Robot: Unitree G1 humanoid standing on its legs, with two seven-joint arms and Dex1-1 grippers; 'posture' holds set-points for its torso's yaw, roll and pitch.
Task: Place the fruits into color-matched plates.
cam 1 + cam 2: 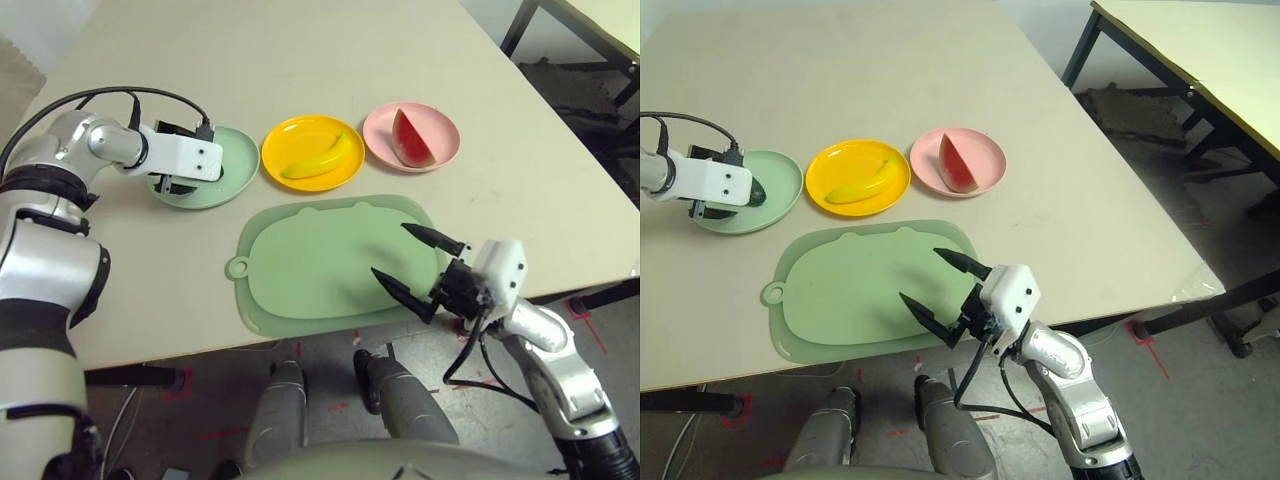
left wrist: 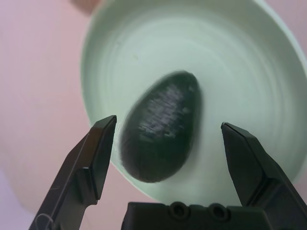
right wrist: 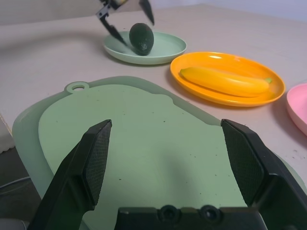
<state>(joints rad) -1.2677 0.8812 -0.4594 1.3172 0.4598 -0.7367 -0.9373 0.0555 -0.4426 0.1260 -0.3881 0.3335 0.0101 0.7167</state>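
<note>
- Three fruits are seen plated: avocado (image 2: 160, 127) on green plate (image 2: 249, 62), banana (image 1: 318, 158) on yellow plate (image 1: 290, 140), watermelon (image 1: 410, 139) on pink plate (image 1: 445, 135).
- Left gripper (image 2: 168, 132) is spread wide around the avocado, not touching.
- Right gripper (image 1: 418, 262) is held wide, empty, over the mat (image 1: 310, 260).

no readable text, no labels, no brand marks, no numbers on any surface

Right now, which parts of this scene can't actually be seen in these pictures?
- In the left eye view, the left gripper and its housing hide most of the avocado and part of the pale green plate.
- In the right wrist view, the picture's edge cuts off the pink plate.
</note>
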